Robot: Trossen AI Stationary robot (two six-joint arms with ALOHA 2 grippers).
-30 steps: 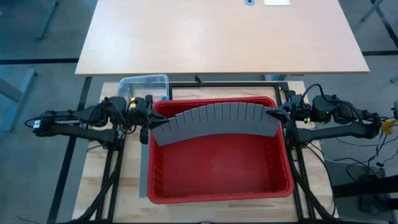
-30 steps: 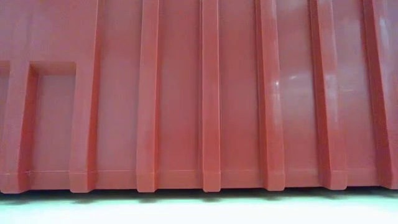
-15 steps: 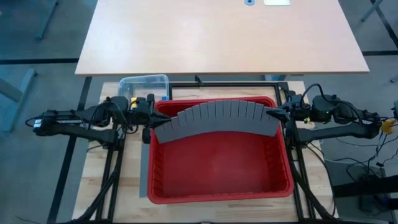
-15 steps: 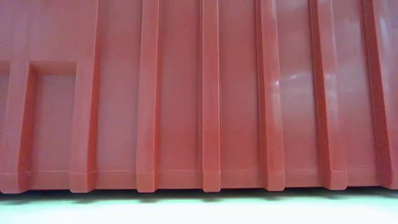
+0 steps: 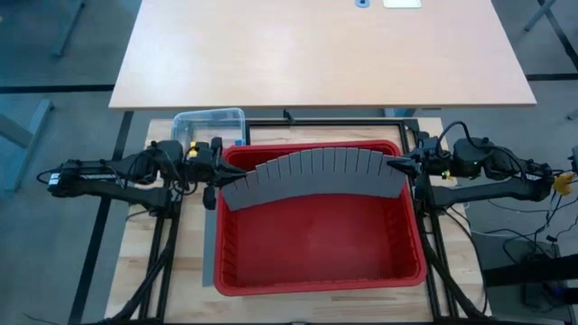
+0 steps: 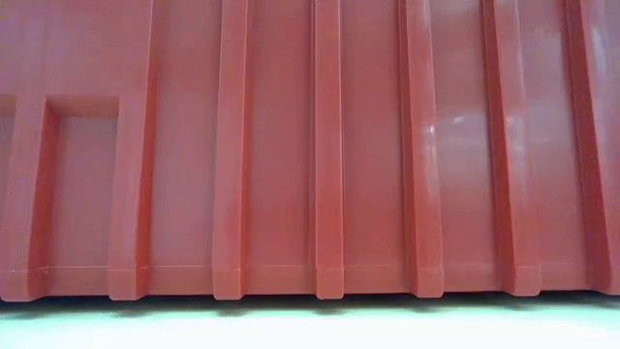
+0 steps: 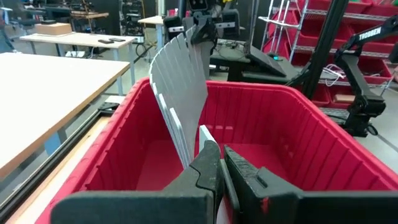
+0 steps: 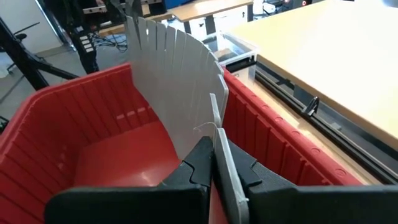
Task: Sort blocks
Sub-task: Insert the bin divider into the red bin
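From above, I see a long grey slotted plastic divider panel (image 5: 312, 176) spanning the large red ribbed plastic bin (image 5: 316, 271) from side to side, bowed toward the bin's far wall. The left gripper (image 5: 215, 177) is clenched on the panel's left end, and the right gripper (image 5: 404, 165) is clenched on its right end; each wrist view shows that arm's dark fingers (image 7: 208, 165) pinched flat on the thin grey edge, with the other arm's grip visible at the far end. The panel's long axis runs straight between the two grippers, so I judge that the coming move turns on both arms acting together: easing the ends apart to flatten the bow, or lowering the panel upright onto the bin floor. Neither arm is nearer; each holds one end. The small coloured toy blocks to be sorted do not lie in the bin; the yellow speck (image 5: 237, 142) by the small clear plastic tub (image 5: 209, 122) is part of the left arm, and whether the blue speck at the tub's corner is a block, I cannot tell. The low view shows only the bin's ribbed red wall (image 6: 320, 145).
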